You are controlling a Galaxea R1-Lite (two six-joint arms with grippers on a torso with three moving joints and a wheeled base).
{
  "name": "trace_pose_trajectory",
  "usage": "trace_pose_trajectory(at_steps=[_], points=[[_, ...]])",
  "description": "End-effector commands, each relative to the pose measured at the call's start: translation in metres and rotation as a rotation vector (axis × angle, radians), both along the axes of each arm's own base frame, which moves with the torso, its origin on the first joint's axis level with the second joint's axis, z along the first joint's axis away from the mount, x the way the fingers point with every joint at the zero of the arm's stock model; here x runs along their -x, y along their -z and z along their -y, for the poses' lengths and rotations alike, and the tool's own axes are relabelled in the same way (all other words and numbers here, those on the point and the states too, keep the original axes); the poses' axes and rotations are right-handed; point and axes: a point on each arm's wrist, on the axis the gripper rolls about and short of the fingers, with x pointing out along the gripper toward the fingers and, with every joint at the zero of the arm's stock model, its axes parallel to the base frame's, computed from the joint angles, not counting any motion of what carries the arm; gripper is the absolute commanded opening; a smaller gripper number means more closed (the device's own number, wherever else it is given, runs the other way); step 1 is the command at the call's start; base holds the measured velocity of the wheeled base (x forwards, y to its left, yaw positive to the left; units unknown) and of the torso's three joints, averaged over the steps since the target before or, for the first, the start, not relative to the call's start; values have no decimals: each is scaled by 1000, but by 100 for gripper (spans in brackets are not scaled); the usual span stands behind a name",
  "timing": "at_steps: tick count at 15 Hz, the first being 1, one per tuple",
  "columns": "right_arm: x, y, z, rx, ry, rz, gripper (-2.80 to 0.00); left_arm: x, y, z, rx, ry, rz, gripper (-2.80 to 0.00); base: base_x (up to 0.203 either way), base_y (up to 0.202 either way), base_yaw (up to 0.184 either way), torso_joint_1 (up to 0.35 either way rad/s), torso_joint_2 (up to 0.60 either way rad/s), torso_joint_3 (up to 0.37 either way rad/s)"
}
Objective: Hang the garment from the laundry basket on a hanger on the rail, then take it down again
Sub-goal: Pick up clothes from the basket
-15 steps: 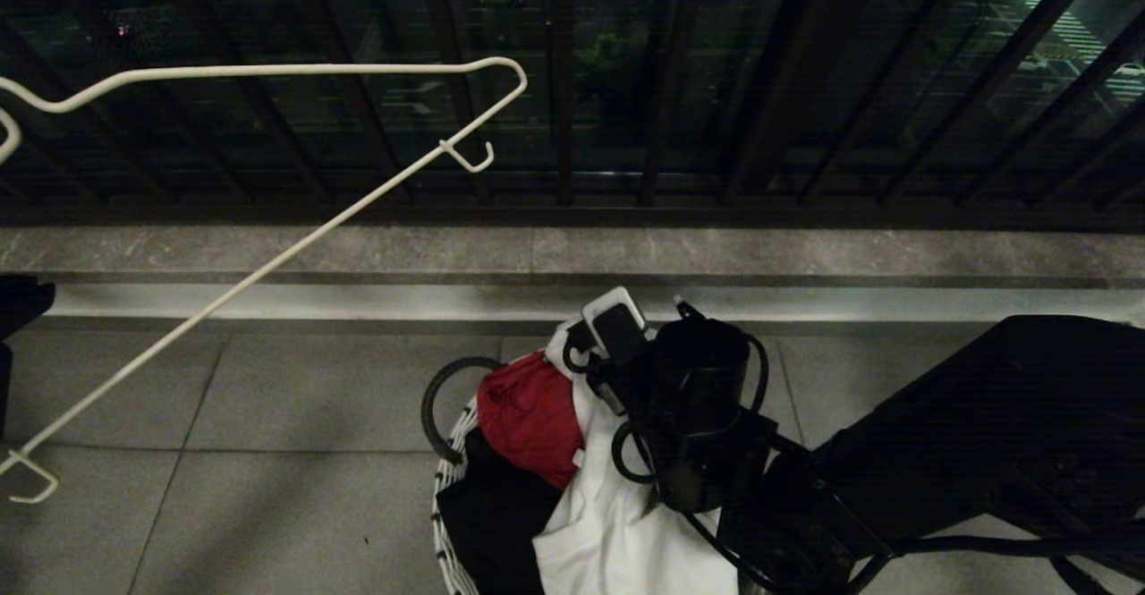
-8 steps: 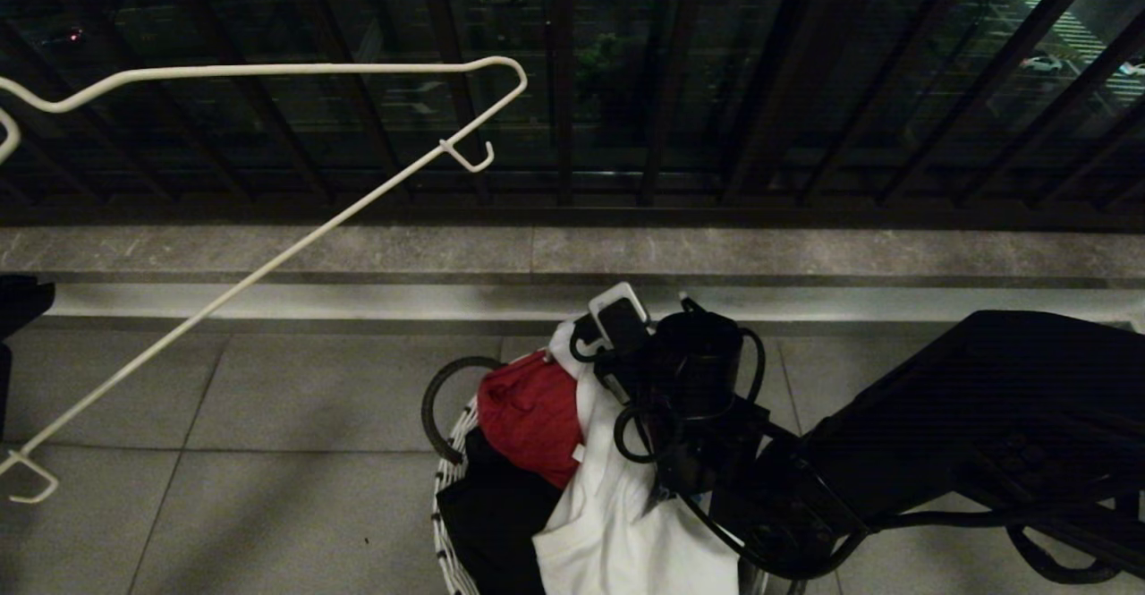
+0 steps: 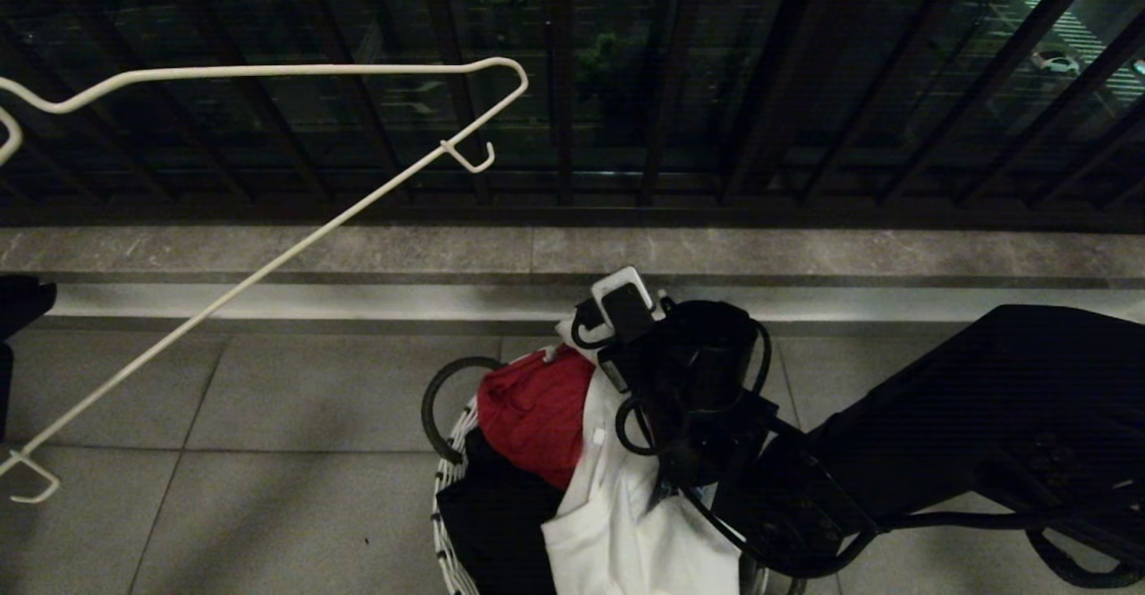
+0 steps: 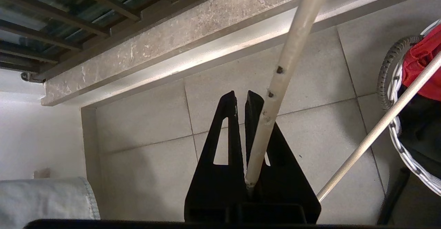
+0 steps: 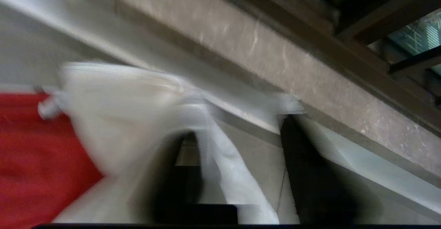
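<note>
The white garment [image 3: 626, 532] lies in the laundry basket [image 3: 445, 505] at the bottom middle, beside a red cloth [image 3: 532, 412] and a black garment [image 3: 492, 523]. My right arm [image 3: 698, 398] reaches over the basket's far side. In the right wrist view my right gripper [image 5: 237, 129] has its fingers apart, with a fold of the garment [image 5: 227, 174] between them and more of it draped over one finger. My left gripper [image 4: 240, 96] is shut on the thin white hanger [image 4: 286, 67], which sticks out at the left [image 3: 268, 259]. The rail is out of view.
A dark railing with vertical bars [image 3: 572, 85] stands on a stone curb [image 3: 358, 250] just beyond the basket. The floor is grey tile [image 3: 268, 488]. The basket's black loop handle [image 3: 434, 407] sticks out to the left. A pale cloth bundle [image 4: 44, 198] lies near the wall.
My right wrist has shifted a little toward the curb, and the white garment's upper part has been drawn up and narrower with it. The hanger and the left arm have not moved.
</note>
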Motion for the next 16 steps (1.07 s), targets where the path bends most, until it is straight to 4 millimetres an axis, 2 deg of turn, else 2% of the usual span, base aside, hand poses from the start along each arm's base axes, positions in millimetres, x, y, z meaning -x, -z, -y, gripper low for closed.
trace_pose_trajectory(at_steps=[1, 5, 9, 12, 16], points=[[10, -14, -5, -40, -26, 43, -280, -3, 1, 1, -9, -3, -11, -280, 0, 0, 0, 0, 0, 0], [33, -46, -16, -145, -107, 134, -280, -7, 2, 3, -9, 17, -23, -280, 0, 0, 0, 0, 0, 0], [35, -75, -21, -311, -137, 197, -280, -18, 2, 9, -4, 27, -24, -280, 0, 0, 0, 0, 0, 0], [44, -91, -18, -397, -157, 215, -280, -29, 0, 14, 12, 28, 2, -280, 0, 0, 0, 0, 0, 0], [54, -108, -10, -413, -170, 198, -280, -29, -5, 13, 19, 18, 18, -280, 0, 0, 0, 0, 0, 0]])
